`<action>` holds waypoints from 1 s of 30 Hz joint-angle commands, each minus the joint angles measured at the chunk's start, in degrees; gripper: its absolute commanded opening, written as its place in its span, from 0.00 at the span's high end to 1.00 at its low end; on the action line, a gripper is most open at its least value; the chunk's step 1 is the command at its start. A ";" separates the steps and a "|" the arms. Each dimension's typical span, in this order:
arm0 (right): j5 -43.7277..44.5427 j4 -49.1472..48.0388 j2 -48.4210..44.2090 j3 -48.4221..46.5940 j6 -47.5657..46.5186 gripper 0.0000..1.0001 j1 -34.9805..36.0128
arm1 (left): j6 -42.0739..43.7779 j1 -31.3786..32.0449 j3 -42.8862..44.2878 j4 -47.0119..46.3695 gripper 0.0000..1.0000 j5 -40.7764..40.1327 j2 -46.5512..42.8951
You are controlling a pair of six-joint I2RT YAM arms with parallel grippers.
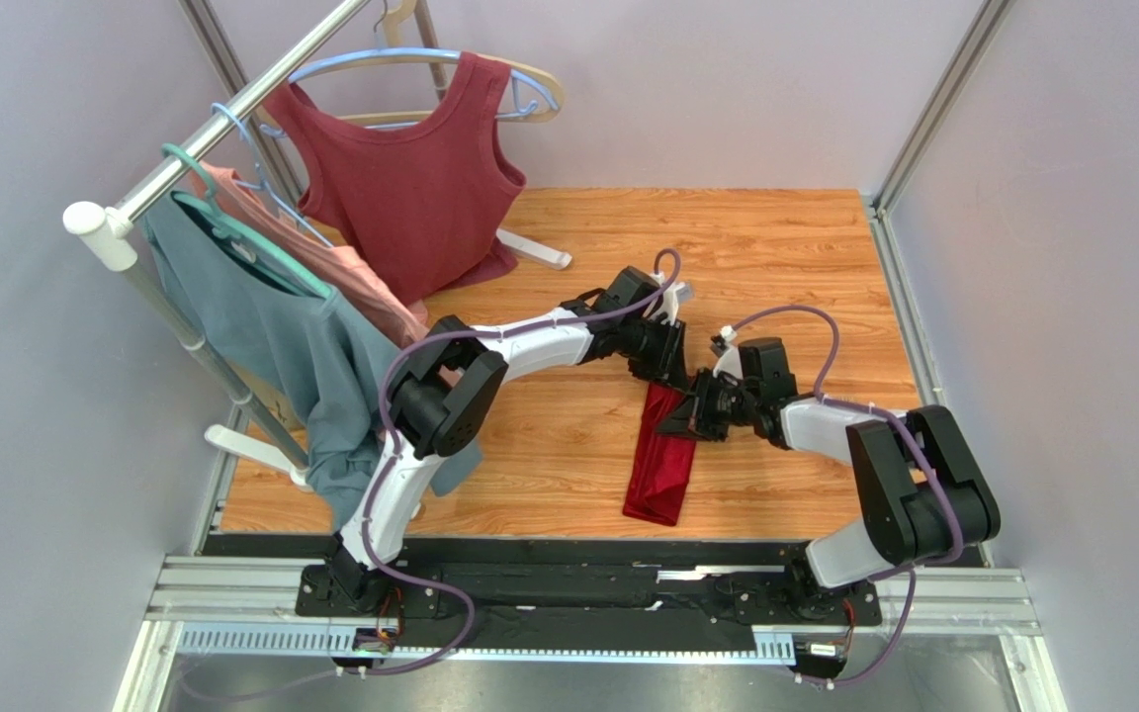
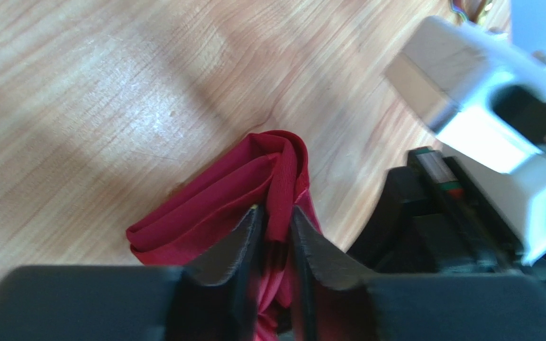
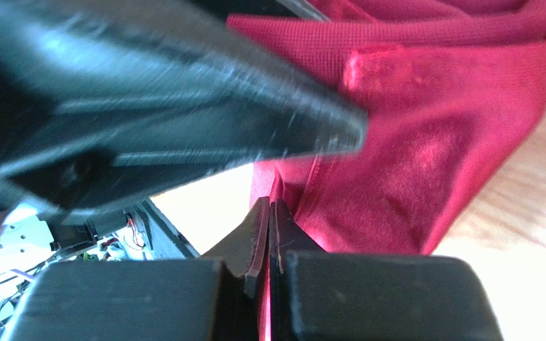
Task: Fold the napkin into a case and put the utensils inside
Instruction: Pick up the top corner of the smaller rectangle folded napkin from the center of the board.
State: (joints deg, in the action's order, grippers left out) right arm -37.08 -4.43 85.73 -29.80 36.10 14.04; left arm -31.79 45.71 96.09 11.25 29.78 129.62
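Now, napkin [image 1: 663,467] lies mid-surface as narrow folded strip, stretching toward near edge. Left end effector [image 2: 274,213] pinches far-end fold; right end effector [image 3: 269,207] clamped on cloth edge. Case looks unfinished; utensils unseen, loading not yet done.

Both arms are reaching forward, their wrists nearly meeting. The left gripper [image 2: 274,212] is pinching a fold of the napkin [image 2: 219,202]; the right gripper [image 3: 269,209] is clamping tight on its edge.
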 commanded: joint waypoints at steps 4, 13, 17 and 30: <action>9.62 20.73 -11.71 -5.18 -3.93 0.92 -2.17 | -1.43 -0.27 -2.74 -4.30 0.92 -3.32 -2.97; 19.06 24.04 -11.31 -11.41 -6.30 0.65 -2.88 | -9.78 -1.77 -15.23 -17.04 0.98 -3.50 -9.47; 19.77 23.76 -6.11 -16.94 -4.99 0.68 -2.88 | -9.96 -1.94 -15.41 -17.31 0.99 -2.89 -9.83; 14.67 15.50 3.91 -17.48 1.52 0.65 -1.74 | -11.10 -2.91 -18.57 -21.27 0.70 1.33 -10.71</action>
State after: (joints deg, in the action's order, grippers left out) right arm -20.75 16.45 88.66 -47.16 36.21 11.84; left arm -42.61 43.35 78.26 -6.83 28.53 123.22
